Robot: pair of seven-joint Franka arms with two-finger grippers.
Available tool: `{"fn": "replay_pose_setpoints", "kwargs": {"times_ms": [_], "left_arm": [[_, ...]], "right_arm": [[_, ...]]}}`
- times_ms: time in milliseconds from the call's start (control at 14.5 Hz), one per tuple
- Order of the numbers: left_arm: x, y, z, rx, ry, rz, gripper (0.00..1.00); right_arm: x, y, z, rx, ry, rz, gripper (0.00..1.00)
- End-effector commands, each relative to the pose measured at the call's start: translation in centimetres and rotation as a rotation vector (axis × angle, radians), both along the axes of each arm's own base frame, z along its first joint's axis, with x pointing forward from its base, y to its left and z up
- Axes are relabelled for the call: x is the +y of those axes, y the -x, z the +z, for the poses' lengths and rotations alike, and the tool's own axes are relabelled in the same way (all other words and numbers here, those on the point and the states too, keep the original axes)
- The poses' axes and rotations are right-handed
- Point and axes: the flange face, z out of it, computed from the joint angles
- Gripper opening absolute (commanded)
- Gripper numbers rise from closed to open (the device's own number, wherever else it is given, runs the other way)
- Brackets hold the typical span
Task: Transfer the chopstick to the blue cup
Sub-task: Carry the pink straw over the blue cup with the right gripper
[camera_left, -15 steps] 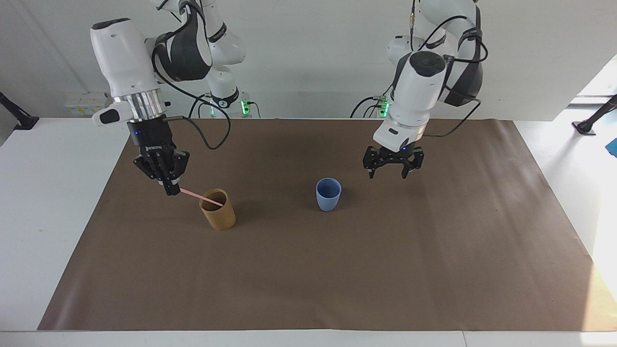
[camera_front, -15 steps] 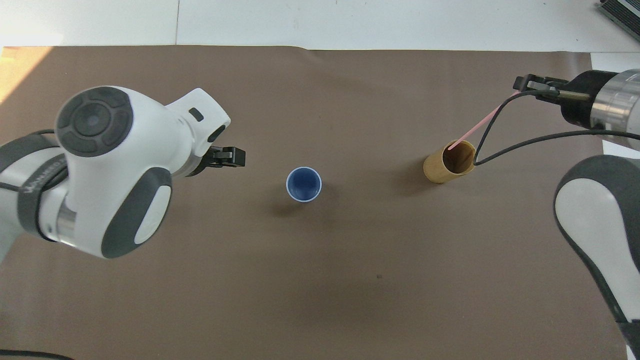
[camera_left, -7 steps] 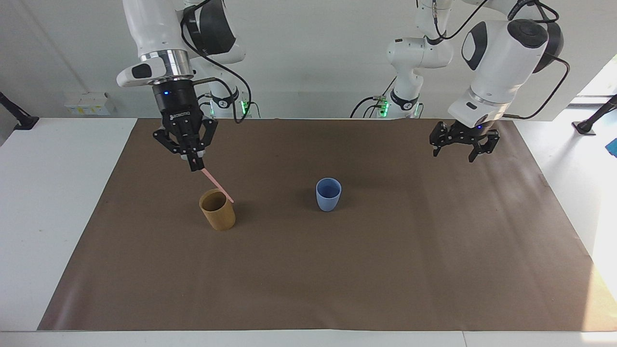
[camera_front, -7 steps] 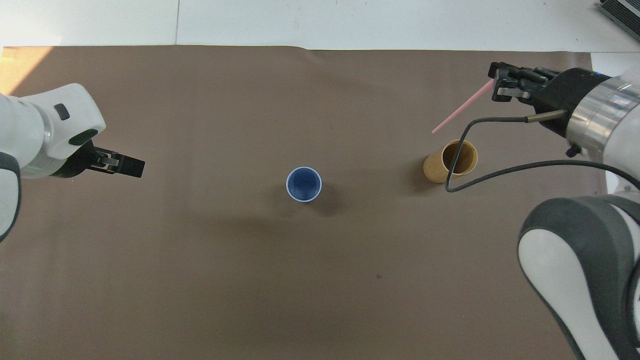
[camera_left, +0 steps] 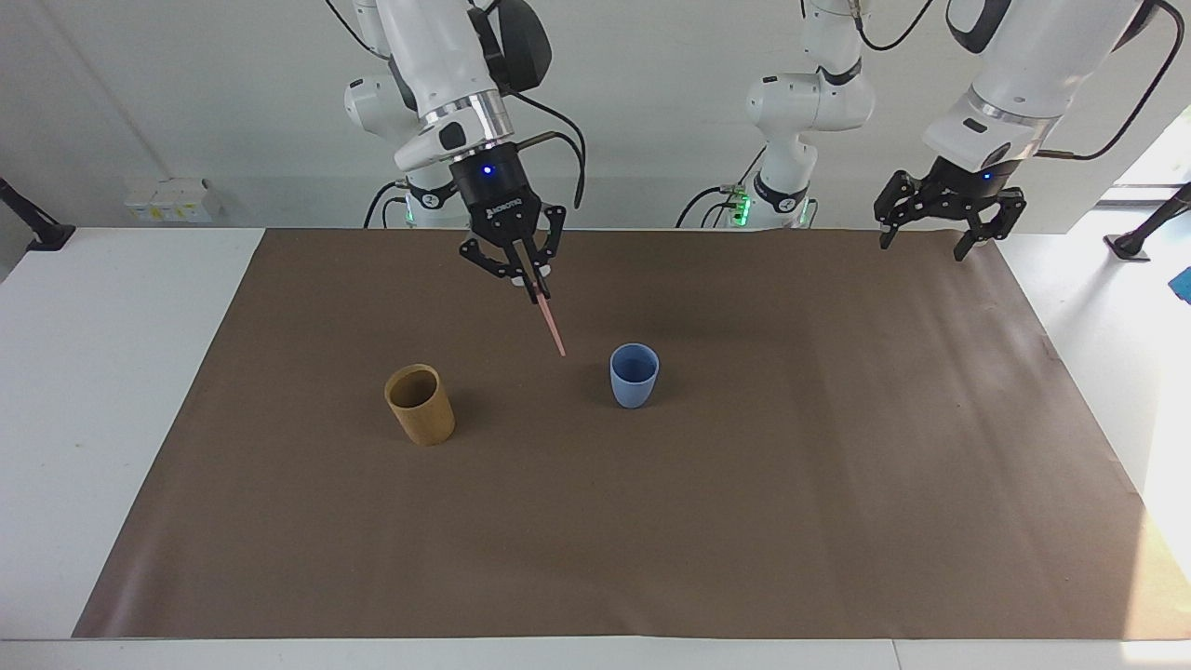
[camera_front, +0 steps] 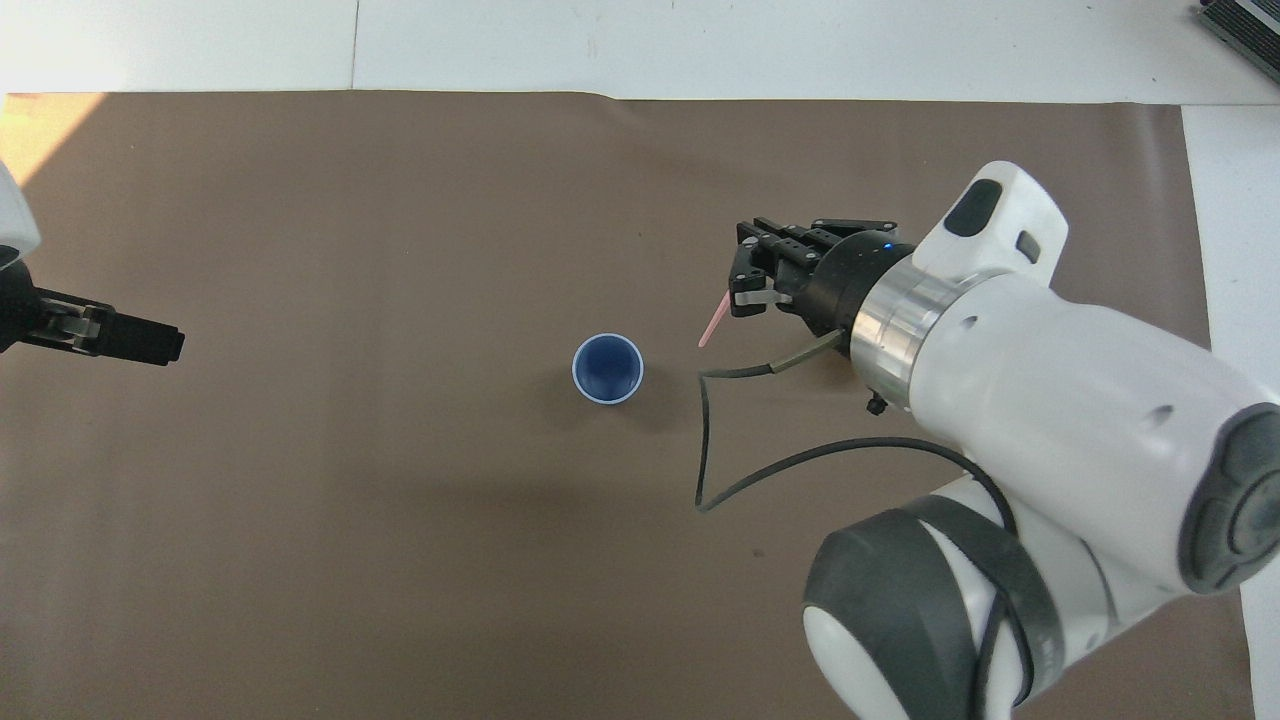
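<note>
Toward the right arm's end of the table [camera_left: 140, 391] stands the tan wooden cup [camera_left: 420, 404], empty. Next, the right gripper [camera_left: 538, 290] hangs over the brown mat [camera_left: 651, 540] between the cups, pinching the chopstick [camera_left: 552, 328] by its top — the stick slants down toward the blue cup [camera_left: 634, 375], tip short of the rim. That tilt could catch the rim and topple the cup. The left gripper [camera_left: 940, 216] waits, fingers spread, empty.

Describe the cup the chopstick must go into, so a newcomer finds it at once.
On the brown mat, two cups stand apart near its middle. Take the blue cup, toward the left arm's end: small, light blue and tapering, unlike the tan cylindrical cup.
</note>
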Motion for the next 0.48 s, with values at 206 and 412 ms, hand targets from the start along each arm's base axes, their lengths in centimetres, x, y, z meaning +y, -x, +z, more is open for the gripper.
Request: {"fn": "replay_pose_setpoints", "kwargs": {"times_ms": [206, 412], "left_arm": [[0.3, 0.6, 1.2, 0.039, 0.003, -0.020, 1.00], [1.6, 1.0, 3.2, 0.062, 0.016, 0.018, 1.00]], "right_arm": [[7.1, 1.7, -2.5, -0.104, 0.032, 0.028, 0.00], [9.2, 1.6, -5.4, -0.109, 0.061, -0.015, 0.00]]}}
